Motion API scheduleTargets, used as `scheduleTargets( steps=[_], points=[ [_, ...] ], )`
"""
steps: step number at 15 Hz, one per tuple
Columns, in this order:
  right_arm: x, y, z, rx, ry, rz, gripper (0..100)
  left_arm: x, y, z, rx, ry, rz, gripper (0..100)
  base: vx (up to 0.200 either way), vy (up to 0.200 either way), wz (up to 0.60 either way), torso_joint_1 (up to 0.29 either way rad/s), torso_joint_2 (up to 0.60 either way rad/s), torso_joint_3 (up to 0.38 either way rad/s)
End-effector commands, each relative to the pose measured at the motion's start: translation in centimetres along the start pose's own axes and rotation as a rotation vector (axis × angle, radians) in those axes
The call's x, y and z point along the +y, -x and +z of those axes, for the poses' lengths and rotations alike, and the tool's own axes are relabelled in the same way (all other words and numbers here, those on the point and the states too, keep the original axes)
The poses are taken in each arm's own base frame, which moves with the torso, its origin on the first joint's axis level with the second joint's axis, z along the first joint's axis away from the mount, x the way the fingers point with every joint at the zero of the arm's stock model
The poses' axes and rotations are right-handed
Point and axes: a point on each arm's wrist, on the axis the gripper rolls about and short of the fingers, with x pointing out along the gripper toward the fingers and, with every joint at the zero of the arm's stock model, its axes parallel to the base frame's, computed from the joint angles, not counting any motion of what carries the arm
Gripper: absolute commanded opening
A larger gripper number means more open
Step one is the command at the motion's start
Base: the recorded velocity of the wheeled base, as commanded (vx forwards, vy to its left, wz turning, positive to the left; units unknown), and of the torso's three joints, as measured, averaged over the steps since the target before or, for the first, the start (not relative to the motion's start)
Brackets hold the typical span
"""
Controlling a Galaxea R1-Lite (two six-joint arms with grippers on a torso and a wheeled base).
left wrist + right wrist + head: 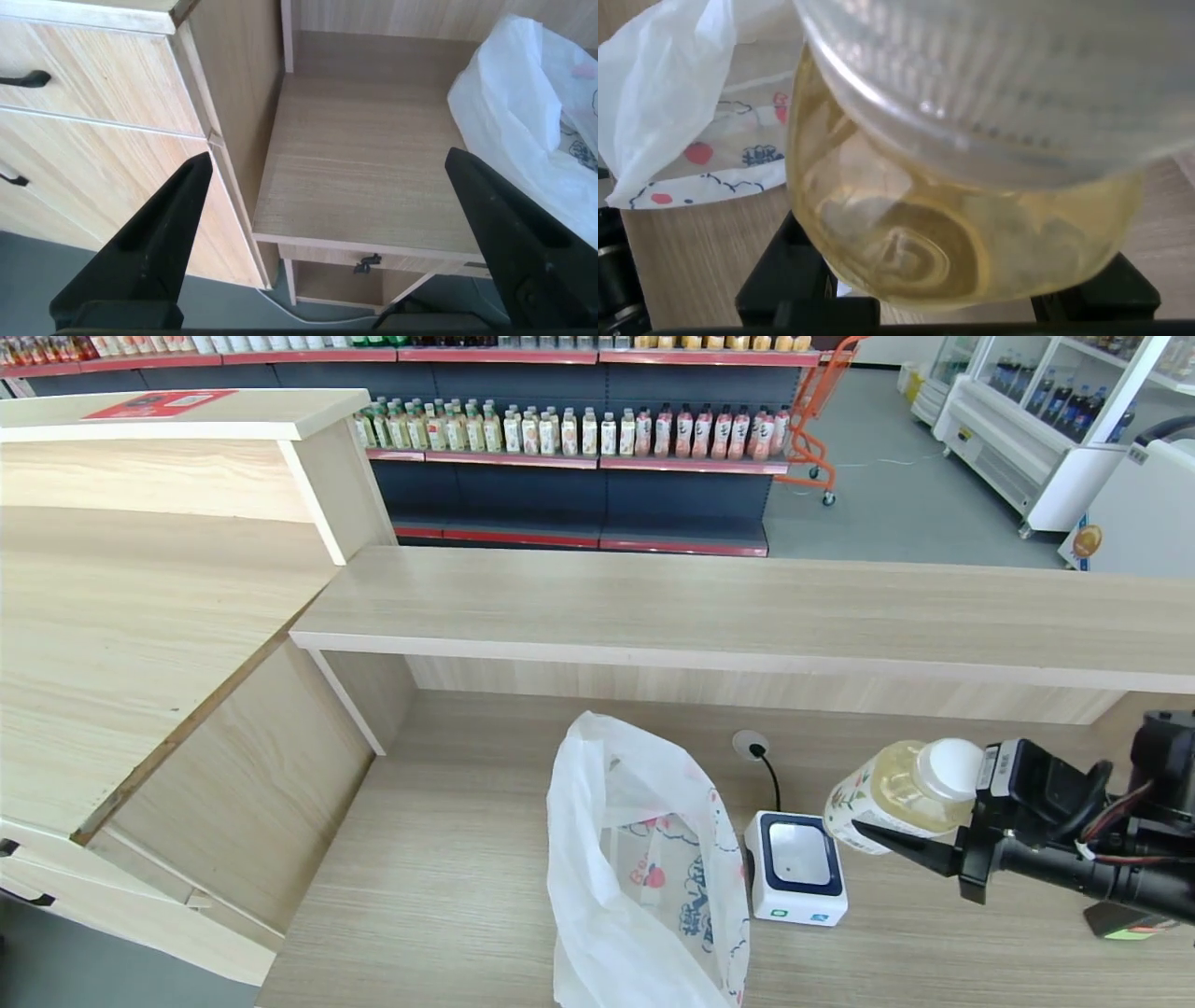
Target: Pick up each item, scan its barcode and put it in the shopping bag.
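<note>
**Over the checkout counter: bottle held beside the scanner**

Above the wooden counter (448, 859), the right gripper (910, 826) is clamped on a bottle (892, 793) of pale yellow drink. The bottle lies tilted on its side, with its white cap toward the wrist and its base pointing at the scanner (796, 866). It hangs just to the right of the scanner, clear of the counter.

The white shopping bag (644, 868) stands open just left of the scanner. A black cable (773, 782) runs from the scanner to a round port behind it.

The left gripper (322, 243) is spread wide and holds nothing. It sits over the counter's left end, with wooden drawers (84, 121) on one side and the bag's edge on the other.
</note>
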Motion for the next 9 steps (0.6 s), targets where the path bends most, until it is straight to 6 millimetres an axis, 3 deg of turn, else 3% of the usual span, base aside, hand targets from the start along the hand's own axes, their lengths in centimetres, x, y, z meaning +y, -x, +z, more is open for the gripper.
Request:
scheduleTargets(
  steps=[1, 5, 9],
  points=[
    [0.2, -2.2, -2.6, 0.033, -0.013, 0.045, 0, 0.0, 0.0, 0.0, 0.002, 0.0, 0.0, 100, 0.0, 0.0, 0.0, 0.0, 0.0, 0.0],
    [0.8, -3.4, -4.6, 0.061, 0.057, 0.091, 0, 0.0, 0.0, 0.0, 0.002, 0.0, 0.0, 100, 0.0, 0.0, 0.0, 0.0, 0.0, 0.0],
    [0.1, -5.0, -5.5, 0.038, 0.114, 0.112, 0, 0.0, 0.0, 0.0, 0.002, 0.0, 0.0, 100, 0.0, 0.0, 0.0, 0.0, 0.0, 0.0]
  ],
)
